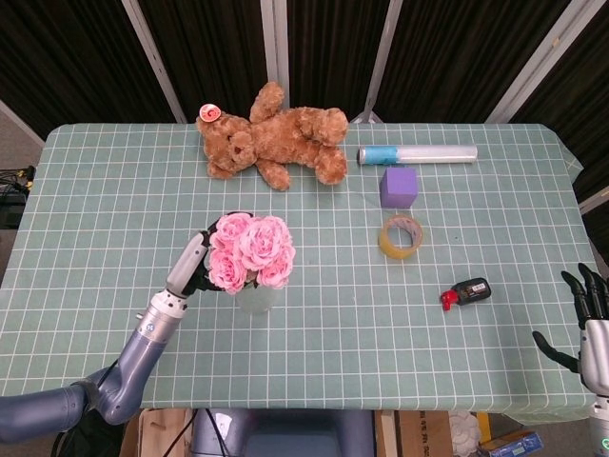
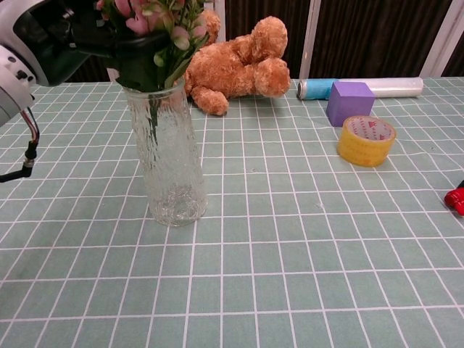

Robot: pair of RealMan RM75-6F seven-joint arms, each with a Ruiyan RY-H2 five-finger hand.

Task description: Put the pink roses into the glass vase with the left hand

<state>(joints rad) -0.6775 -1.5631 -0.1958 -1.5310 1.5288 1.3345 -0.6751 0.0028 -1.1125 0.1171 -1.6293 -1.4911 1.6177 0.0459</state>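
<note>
Green-gridded counter, lower left: left robot hand clamped on pink roses, stems already inside glass vase; risks tipping vase if pulled sideways on release.

A table covered with a pale green cloth ruled in white squares carries everything. The glass vase stands upright on it and serves as the landmark. Beyond the vase, toward the far edge, a brown teddy bear lies on its back. Farther right of the bear rests a clear roll with a blue end, lying on its side. Right of the vase and nearer than that roll sits a purple cube, with a yellow tape roll just in front of it. Well right of the vase lies a small black and red object.
</note>
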